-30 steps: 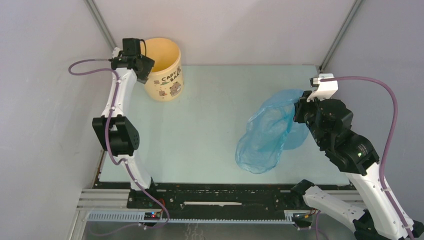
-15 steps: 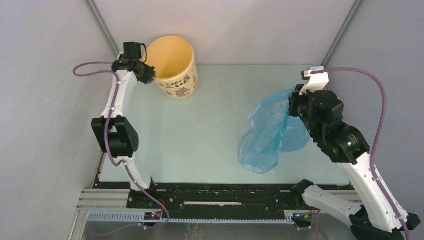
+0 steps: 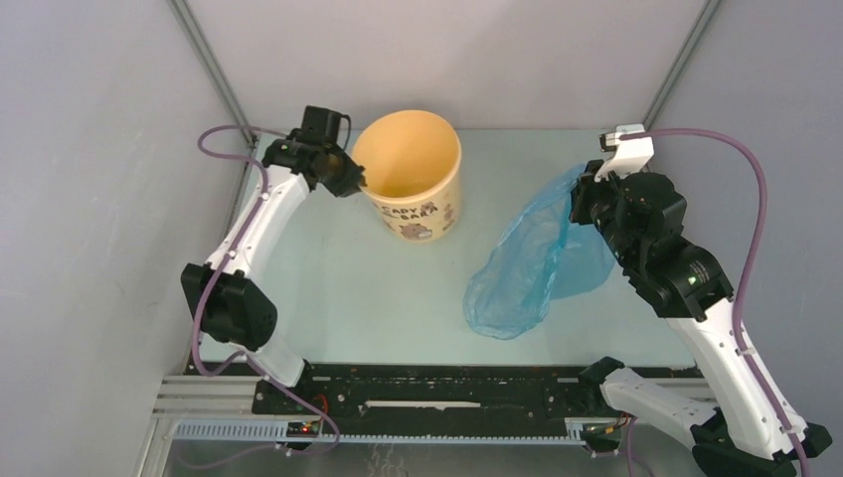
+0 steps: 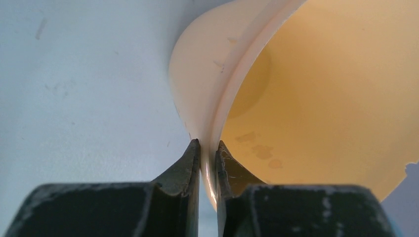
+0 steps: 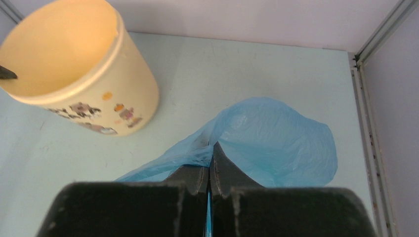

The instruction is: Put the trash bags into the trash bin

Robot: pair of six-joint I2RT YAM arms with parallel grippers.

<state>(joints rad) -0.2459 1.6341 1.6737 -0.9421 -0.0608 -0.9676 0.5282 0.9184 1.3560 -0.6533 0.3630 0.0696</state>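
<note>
The pale-yellow trash bin (image 3: 413, 189) with brown lettering stands upright near the back middle of the table. My left gripper (image 3: 356, 183) is shut on its left rim; in the left wrist view the gripper (image 4: 207, 148) has one finger outside and one inside the bin wall (image 4: 197, 94). The light-blue trash bag (image 3: 532, 263) hangs from my right gripper (image 3: 579, 191), its lower part draped on the table. In the right wrist view the gripper (image 5: 211, 153) is shut on a pinched fold of the bag (image 5: 281, 138). The bin (image 5: 74, 69) lies to its left.
The pale green table (image 3: 348, 288) is walled by grey panels on the left, back and right. A black rail (image 3: 427, 393) runs along the near edge. Purple cables loop off both arms.
My left gripper has dragged the bin rightward from the back left corner toward the back middle. My right gripper has held the bag raised, shifting slightly back and left.
</note>
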